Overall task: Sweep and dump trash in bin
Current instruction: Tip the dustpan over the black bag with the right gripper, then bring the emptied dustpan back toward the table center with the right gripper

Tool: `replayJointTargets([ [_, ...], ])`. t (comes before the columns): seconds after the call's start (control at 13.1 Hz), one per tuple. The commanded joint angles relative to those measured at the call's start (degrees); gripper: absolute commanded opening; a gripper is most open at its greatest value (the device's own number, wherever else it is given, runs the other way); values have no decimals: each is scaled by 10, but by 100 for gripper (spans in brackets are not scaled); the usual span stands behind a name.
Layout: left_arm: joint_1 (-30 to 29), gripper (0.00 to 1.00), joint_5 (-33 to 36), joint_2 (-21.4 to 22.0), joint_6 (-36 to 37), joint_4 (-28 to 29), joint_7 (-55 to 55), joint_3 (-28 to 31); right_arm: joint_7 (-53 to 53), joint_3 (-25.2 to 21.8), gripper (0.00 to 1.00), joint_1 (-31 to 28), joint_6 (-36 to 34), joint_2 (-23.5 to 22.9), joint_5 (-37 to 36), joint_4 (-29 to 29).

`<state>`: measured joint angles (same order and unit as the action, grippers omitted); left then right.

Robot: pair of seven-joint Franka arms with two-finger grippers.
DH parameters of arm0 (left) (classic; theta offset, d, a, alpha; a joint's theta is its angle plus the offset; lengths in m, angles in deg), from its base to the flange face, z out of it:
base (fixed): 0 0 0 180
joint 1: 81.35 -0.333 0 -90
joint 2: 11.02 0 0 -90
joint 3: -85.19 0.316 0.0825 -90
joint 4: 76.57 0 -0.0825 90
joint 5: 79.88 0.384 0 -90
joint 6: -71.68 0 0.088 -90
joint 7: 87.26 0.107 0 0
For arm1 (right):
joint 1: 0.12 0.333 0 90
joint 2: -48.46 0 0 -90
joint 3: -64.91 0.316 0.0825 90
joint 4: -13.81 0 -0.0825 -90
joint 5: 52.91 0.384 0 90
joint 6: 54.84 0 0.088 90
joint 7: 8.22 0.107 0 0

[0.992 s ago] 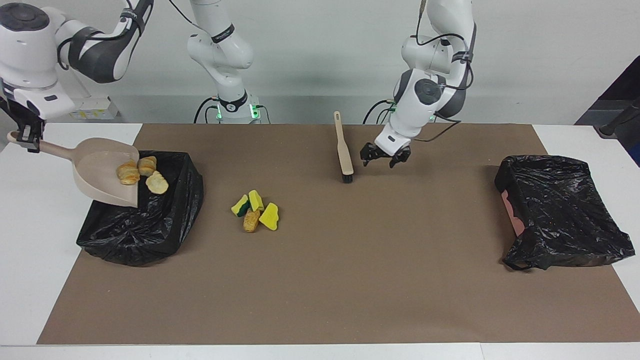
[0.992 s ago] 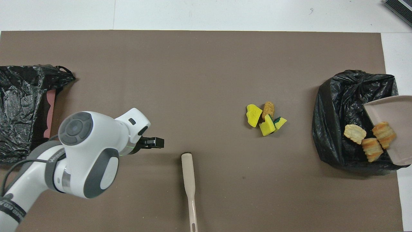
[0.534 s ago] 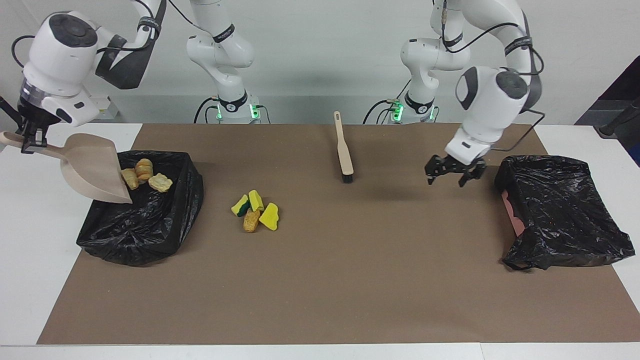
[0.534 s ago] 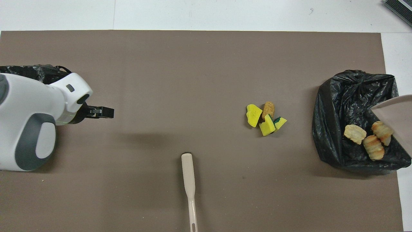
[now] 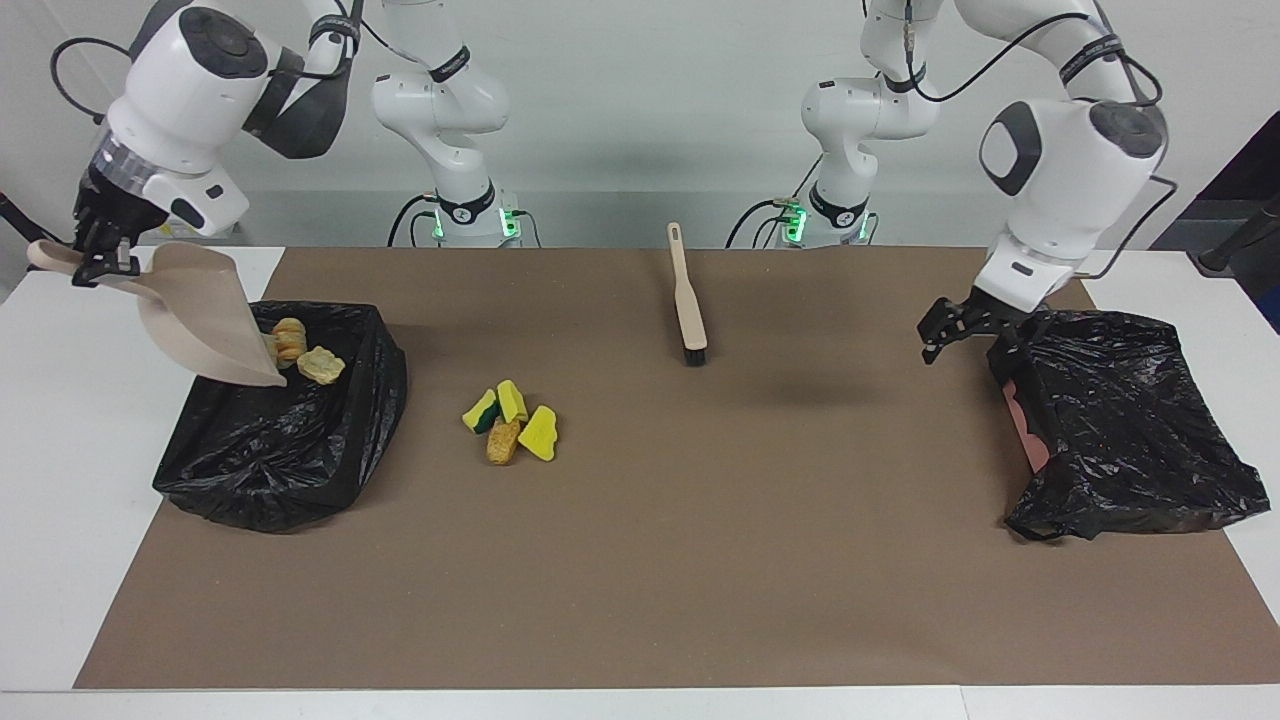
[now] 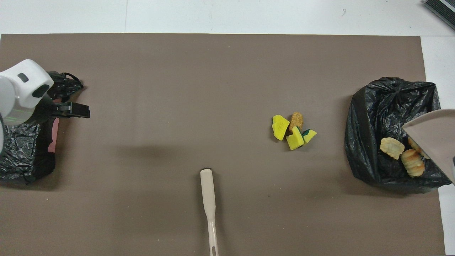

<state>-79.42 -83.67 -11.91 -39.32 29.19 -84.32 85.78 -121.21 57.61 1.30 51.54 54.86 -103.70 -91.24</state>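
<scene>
My right gripper point(image 5: 100, 265) is shut on the handle of the beige dustpan point(image 5: 205, 325), which tilts steeply over the black bin point(image 5: 280, 440) at the right arm's end. Golden-brown striped trash pieces point(image 5: 320, 365) lie inside that bin point(image 6: 387, 106), by the pan's lip point(image 6: 432, 137); one is point(image 6: 391, 147). More trash point(image 5: 510, 420), yellow sponge wedges and a brown nugget point(image 6: 293, 129), is piled on the mat beside the bin. My left gripper point(image 5: 962, 335) hangs open and empty over the mat, at the edge of the other black bag; it shows too point(image 6: 80, 111).
The beige black-bristled brush point(image 5: 688, 300) lies on the brown mat near the robots, midway along the table point(image 6: 208, 192). A second black bag point(image 5: 1120, 420) with a pink lining point(image 6: 21, 153) sits at the left arm's end.
The right gripper tipped the dustpan steeper and one striped piece slid off it into the bin. The left gripper travelled from beside the brush to the bag at its own end.
</scene>
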Motion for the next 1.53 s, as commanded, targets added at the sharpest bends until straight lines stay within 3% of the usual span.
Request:
replayJointTargets([
  [0.0, -37, 100, 8, -26, 31, -41, 27, -7, 64, 6, 0, 38, -72, 22, -15, -9],
  [0.46, -29, 100, 12, -31, 179, -146, -8, -7, 228, 47, 0, 45, -123, 31, 43, -4],
  [0.84, -27, 100, 30, 6, 221, -144, -6, -12, 418, 71, 0, 46, -123, 31, 178, -3],
  [0.99, -25, 100, 30, 24, 217, -116, -2, -13, 489, 92, 0, 45, -117, 30, 213, -1],
  [1.22, -25, 100, 29, 28, 218, -110, -1, -14, 662, 124, 0, 45, -115, 27, 306, 6],
  [1.45, -25, 100, 31, 30, 233, -120, 15, -14, 842, 162, 0, 72, -116, -4, 333, 29],
])
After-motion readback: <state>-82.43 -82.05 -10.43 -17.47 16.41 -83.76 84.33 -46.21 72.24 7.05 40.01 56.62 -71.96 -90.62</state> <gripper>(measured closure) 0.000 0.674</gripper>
